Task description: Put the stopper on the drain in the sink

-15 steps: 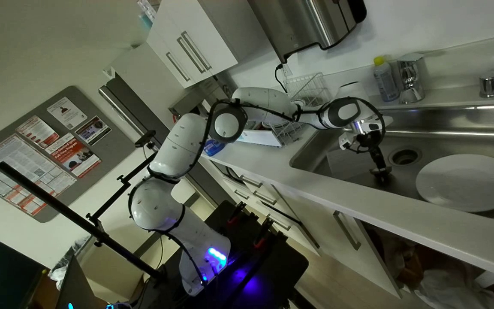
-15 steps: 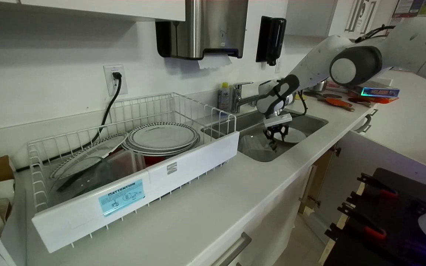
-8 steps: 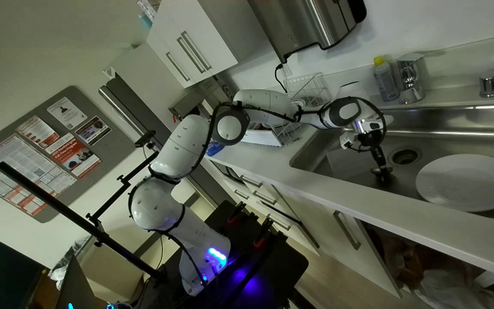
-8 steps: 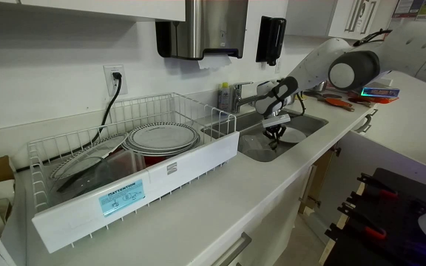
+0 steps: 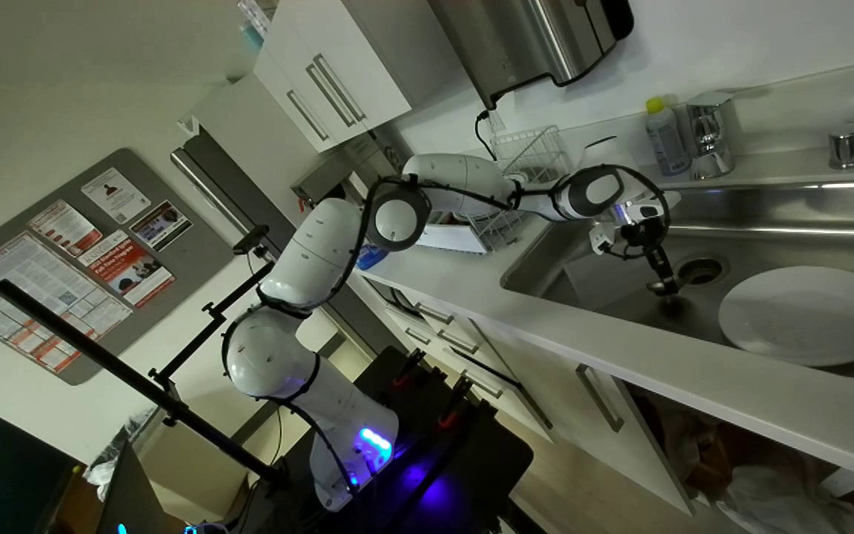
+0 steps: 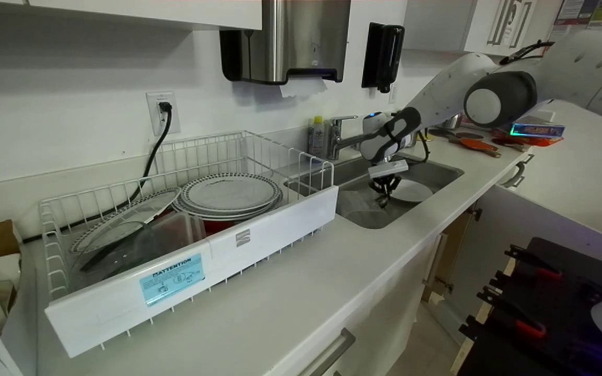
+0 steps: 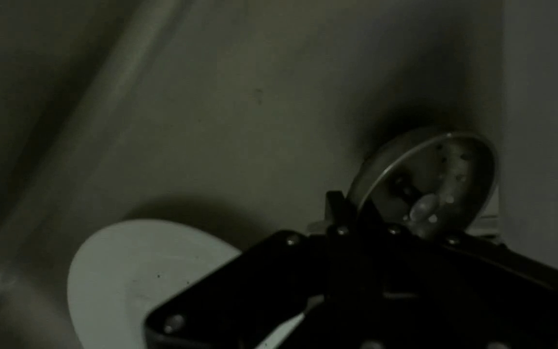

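Observation:
The stopper is a round metal strainer cup with small holes and a centre knob; in the wrist view the stopper shows its inside, tilted. My gripper is shut on its rim, one finger on each side of the wall. In an exterior view my gripper holds it low over the sink floor, close beside the drain, which is an uncovered dark round hole. My gripper also shows in an exterior view, where the drain cannot be made out. The steel sink surrounds them.
A white plate lies in the sink beside the drain. A clear plastic container stands in the near end of the sink. The faucet and a bottle stand behind the sink. A dish rack stands on the counter.
My gripper has moved a short way toward the drain. It has closed on the stopper. The plate has not moved.

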Action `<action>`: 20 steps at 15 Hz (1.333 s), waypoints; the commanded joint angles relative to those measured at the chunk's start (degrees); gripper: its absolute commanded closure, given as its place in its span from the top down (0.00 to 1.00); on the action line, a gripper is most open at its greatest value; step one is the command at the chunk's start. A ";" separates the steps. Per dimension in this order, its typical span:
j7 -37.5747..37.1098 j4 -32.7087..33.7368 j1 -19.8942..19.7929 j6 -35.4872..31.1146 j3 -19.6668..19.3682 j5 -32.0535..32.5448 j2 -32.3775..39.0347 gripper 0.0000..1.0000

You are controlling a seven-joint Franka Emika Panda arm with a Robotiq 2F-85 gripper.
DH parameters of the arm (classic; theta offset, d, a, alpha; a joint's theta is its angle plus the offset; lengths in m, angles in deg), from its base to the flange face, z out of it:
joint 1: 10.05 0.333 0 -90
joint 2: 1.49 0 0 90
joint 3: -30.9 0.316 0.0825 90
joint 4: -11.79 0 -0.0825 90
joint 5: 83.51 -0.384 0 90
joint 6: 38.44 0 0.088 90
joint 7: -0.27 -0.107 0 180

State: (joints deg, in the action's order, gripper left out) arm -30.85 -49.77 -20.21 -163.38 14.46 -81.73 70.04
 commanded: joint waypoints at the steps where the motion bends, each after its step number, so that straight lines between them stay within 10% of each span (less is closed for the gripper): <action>1: -2.93 -5.55 0.58 -9.35 -0.43 -0.71 -3.80 0.02; 7: -3.24 -8.25 -1.33 -22.99 1.59 -3.01 -3.92 0.02; 20: -2.93 -3.79 -1.57 -28.86 1.06 -5.62 1.57 0.02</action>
State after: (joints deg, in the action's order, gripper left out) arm -34.01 -55.24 -21.56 -188.52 15.66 -85.11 69.71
